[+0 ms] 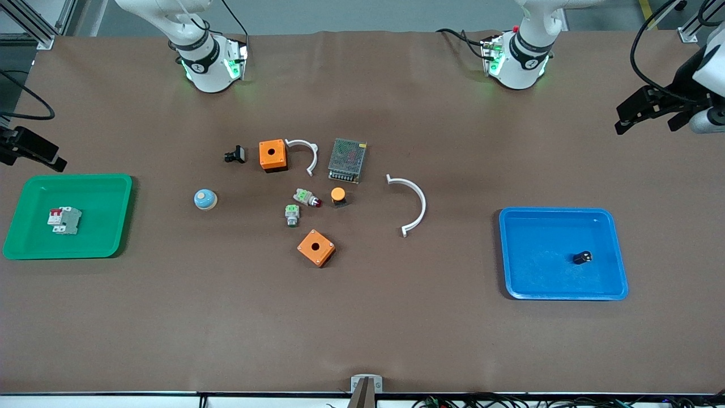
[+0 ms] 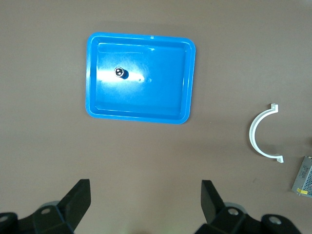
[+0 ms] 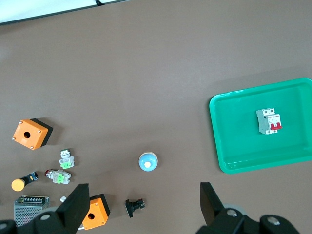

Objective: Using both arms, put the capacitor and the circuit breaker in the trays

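Note:
The capacitor (image 1: 582, 258), a tiny black cylinder with a pale end face, lies in the blue tray (image 1: 563, 296) toward the left arm's end of the table. It also shows in the left wrist view (image 2: 120, 72), inside the tray (image 2: 136, 116). The circuit breaker (image 1: 64, 220), a grey-white block with red toggles, lies in the green tray (image 1: 62, 254) toward the right arm's end, and shows in the right wrist view (image 3: 269, 121). My left gripper (image 1: 651, 113) (image 2: 145, 204) is open, empty and raised high beside the blue tray. My right gripper (image 1: 34, 148) (image 3: 145, 207) is open, empty and raised high near the green tray (image 3: 253, 168).
Mid-table lie two orange boxes (image 1: 273, 155) (image 1: 316, 247), a mesh power supply (image 1: 347, 160), two white curved clips (image 1: 303, 143) (image 1: 422, 204), a blue-white round button (image 1: 205, 199), a black clip-like part (image 1: 235, 154), an orange-capped button (image 1: 338, 195) and two green-topped grey parts (image 1: 306, 196) (image 1: 292, 214).

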Tool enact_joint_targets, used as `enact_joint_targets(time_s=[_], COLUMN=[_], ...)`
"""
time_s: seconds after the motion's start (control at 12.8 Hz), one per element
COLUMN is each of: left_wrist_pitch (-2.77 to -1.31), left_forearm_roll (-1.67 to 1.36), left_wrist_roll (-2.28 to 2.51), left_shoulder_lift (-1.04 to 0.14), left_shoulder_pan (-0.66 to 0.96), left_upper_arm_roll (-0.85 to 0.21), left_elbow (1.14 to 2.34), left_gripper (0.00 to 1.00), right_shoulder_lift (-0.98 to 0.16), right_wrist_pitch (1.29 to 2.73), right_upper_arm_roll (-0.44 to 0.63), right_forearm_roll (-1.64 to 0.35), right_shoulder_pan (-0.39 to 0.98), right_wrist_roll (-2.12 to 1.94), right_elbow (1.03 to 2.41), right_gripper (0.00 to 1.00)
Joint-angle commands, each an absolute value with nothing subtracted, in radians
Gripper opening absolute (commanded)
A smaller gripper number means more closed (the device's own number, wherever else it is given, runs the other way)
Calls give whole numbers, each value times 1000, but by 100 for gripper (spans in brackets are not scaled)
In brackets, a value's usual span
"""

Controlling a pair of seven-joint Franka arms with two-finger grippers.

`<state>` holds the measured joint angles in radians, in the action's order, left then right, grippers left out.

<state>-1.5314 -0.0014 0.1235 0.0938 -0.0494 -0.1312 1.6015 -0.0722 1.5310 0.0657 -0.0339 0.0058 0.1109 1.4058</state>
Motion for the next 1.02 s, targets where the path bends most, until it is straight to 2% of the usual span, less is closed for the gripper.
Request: enact_joint_targets(time_s=[0.0, 0.94], left_wrist_pitch=[-1532, -1525], left_forearm_roll=[18, 17], left_wrist_roll=[115, 75], left_shoulder_lift=[57, 35], left_shoulder_pan=[-54, -58], left_upper_arm_roll=[-144, -144], left_elbow=[1550, 1537], left_gripper=[100, 100], right_shoulder_lift=[-71, -72], right_wrist_pitch=[1531, 1529], right_upper_arm_roll=[60, 60], right_forearm_roll=[-29, -28], right_shoulder_pan=[-5, -3], right_wrist_roll=[107, 104], right_elbow=[1396, 1396], right_gripper=[100, 100])
